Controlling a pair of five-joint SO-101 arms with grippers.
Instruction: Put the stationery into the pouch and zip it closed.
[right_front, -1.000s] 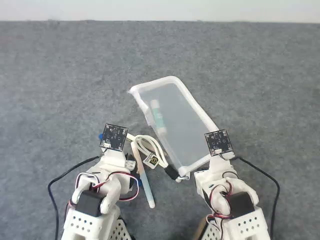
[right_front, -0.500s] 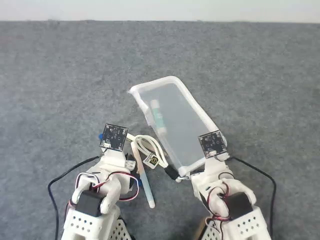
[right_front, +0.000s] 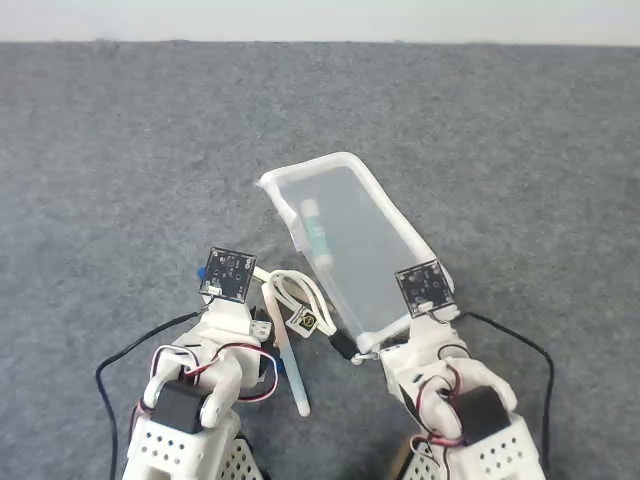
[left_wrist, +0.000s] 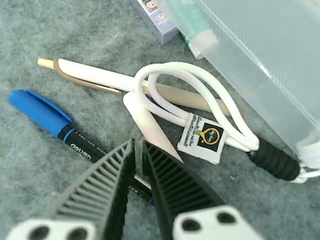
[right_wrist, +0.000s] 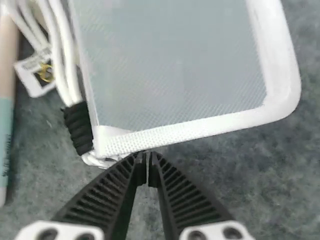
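the left pincer (left_wrist: 139, 150), narrow and empty, hangs just over the blue pen (left_wrist: 40, 112) — it should widen, then straddle the barrel — while the right pincer (right_wrist: 146, 159), all but closed, touches the pouch (right_wrist: 170, 75) edge ahead.

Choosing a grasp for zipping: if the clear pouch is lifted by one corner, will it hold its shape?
Probably not: the pouch is thin see-through sheet with a white fabric edging, so it would likely sag. It looks light, so a push may slide it across the grey surface. The tube inside could then shift.
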